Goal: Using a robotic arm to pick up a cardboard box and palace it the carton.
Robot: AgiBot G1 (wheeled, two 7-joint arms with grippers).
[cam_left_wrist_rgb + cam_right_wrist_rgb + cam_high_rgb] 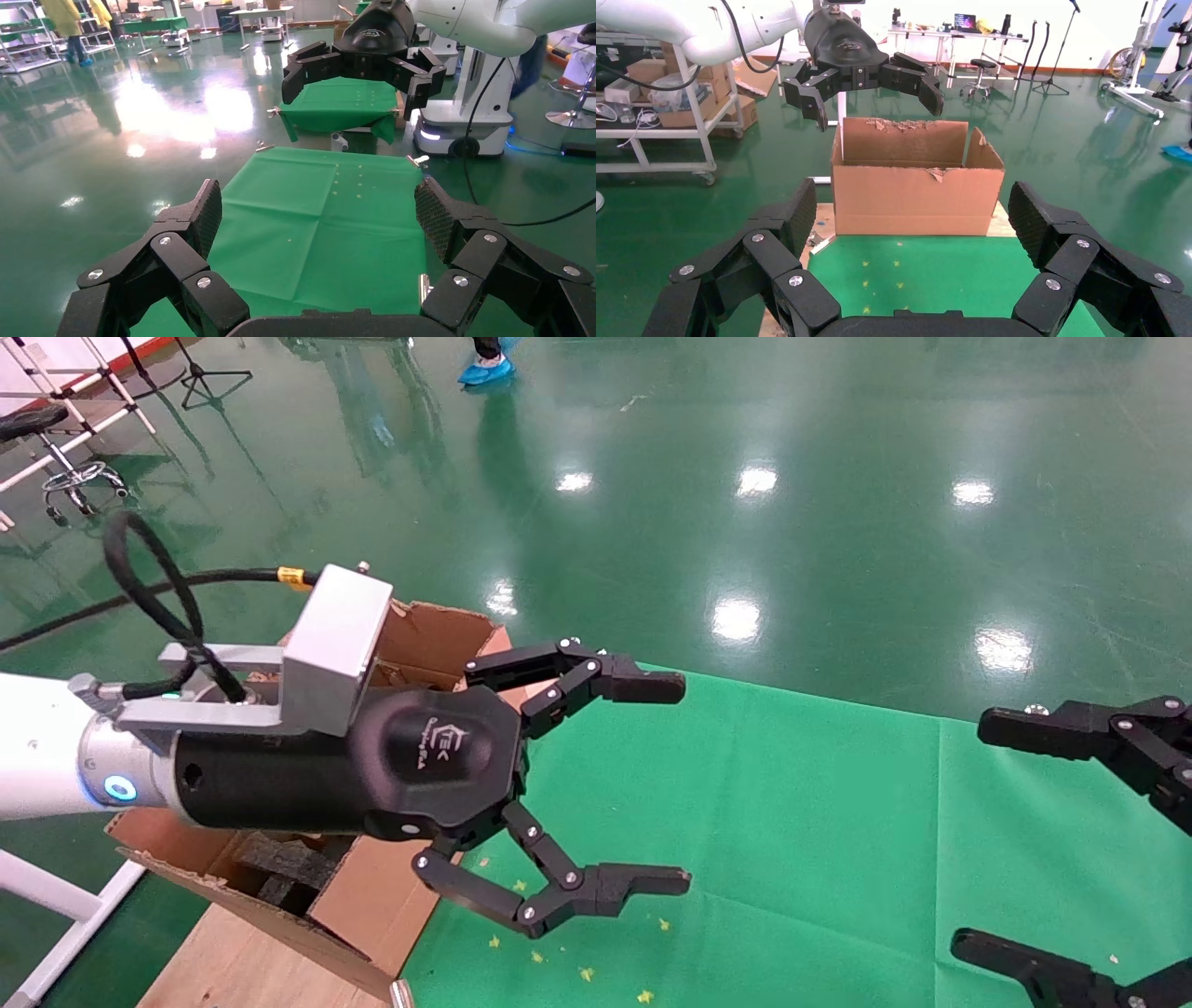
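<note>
The carton [372,896] stands at the left end of the green cloth table [792,822], flaps up and ragged, with dark foam pieces [284,864] inside. It also shows in the right wrist view [916,200]. My left gripper [675,782] on the white arm hangs above the carton's table-side edge, open wide and empty; its fingertips reach out over the cloth. It shows in its own view [318,203] and in the right wrist view [877,112]. My right gripper [978,836] is open and empty at the table's right side. The small cardboard box is not in any view.
A wooden board [233,961] lies under the carton. Small yellow specks [587,974] dot the cloth near the front. A stool [56,449] and stands are far left on the green floor. A shelving cart [666,91] stands behind the carton.
</note>
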